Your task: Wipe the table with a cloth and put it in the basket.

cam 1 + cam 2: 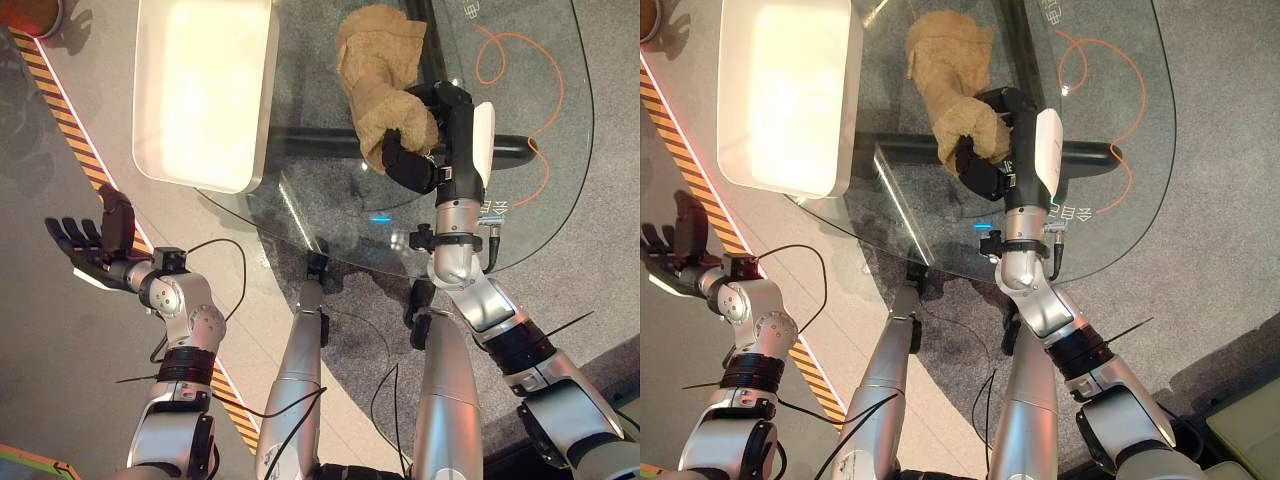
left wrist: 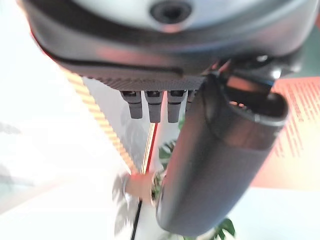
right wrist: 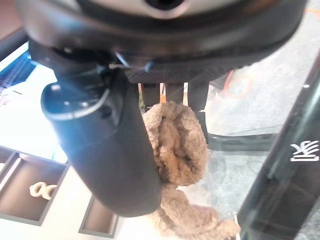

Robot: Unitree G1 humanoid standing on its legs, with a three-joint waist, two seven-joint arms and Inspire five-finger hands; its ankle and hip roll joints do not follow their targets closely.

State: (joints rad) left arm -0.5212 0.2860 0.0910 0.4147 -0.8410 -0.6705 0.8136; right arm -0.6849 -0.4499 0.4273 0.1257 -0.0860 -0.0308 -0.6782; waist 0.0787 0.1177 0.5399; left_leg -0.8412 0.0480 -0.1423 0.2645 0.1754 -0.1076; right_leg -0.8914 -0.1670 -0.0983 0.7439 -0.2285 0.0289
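Cloth (image 1: 378, 80) bunched around right hand's (image 1: 425, 150) fingers (image 3: 199, 97)

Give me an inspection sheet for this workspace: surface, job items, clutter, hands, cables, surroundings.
Surface: round clear glass table on a dark frame.
Job items: tan fluffy cloth held above the glass, its near end gripped; white rectangular plastic basket at the table's left edge.
Clutter: nothing seen.
Hands: right hand curled round the cloth; left hand open, off the table over the floor.
Cables: orange cable looping beneath the glass.
Surroundings: grey carpet; orange-and-black striped floor tape.
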